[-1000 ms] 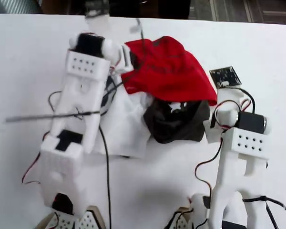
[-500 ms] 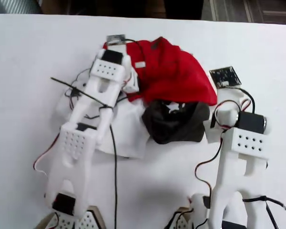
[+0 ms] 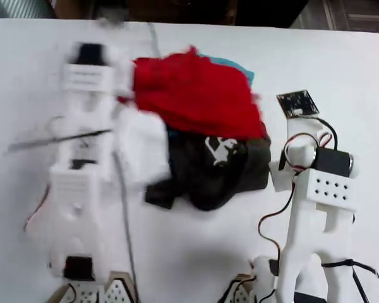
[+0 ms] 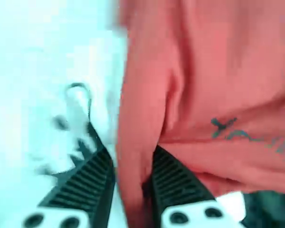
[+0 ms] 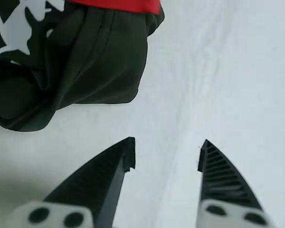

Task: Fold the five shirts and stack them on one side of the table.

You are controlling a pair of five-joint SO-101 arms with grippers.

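The left gripper (image 4: 129,159) has its fingers (image 4: 175,183) clamped on a fold of the red shirt (image 4: 204,71), which spreads away beyond the fingertips. The right gripper (image 5: 167,142) is spread wide with only bare table (image 5: 237,71) between its fingers. The black printed shirt (image 5: 76,71) lies just past one fingertip. The step in hand looks like pulling one shirt out of the heap, and nothing appears folded or stacked. The next move probably calls for drawing the red shirt clear of the black one and the white shirt (image 3: 142,148), then laying it flat, perhaps with the right gripper taking a second edge.
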